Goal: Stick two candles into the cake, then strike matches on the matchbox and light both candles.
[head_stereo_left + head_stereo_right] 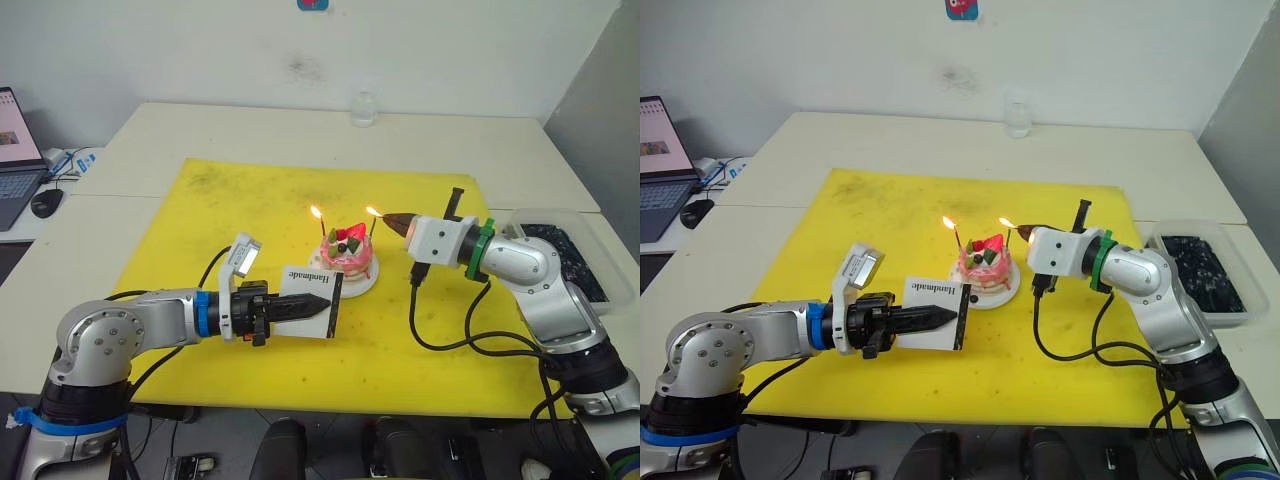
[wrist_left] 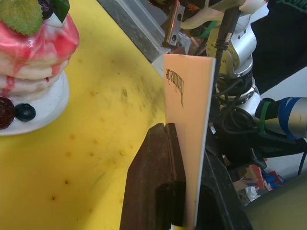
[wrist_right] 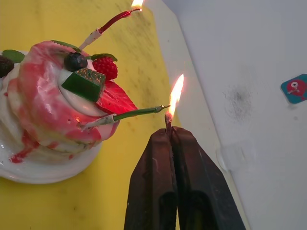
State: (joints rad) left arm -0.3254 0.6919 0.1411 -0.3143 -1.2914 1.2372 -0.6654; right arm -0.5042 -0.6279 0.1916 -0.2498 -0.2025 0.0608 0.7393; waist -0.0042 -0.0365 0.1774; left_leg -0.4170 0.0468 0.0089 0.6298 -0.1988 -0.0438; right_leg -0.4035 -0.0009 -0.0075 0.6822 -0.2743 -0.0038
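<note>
The pink cake [image 1: 348, 254] stands on its white plate [image 1: 366, 282] in the middle of the yellow mat. Two thin candles are stuck in it. The left candle [image 1: 320, 226] burns with its own flame. My right gripper [image 3: 170, 132] is shut on a short burning match [image 3: 168, 120], whose flame sits at the tip of the right candle [image 3: 129, 114]. Whether that candle burns by itself I cannot tell. Just in front of the cake, my left gripper [image 1: 318, 306] is shut on the white matchbox [image 1: 306, 286], holding it upright on edge.
The yellow mat [image 1: 230, 220] covers the near table. A clear bin with dark contents [image 1: 575, 255] stands at the right edge. A glass [image 1: 363, 108] is at the far side, and a laptop [image 1: 14, 150] and mouse [image 1: 45, 203] at the far left. My arms' black cables hang over the mat.
</note>
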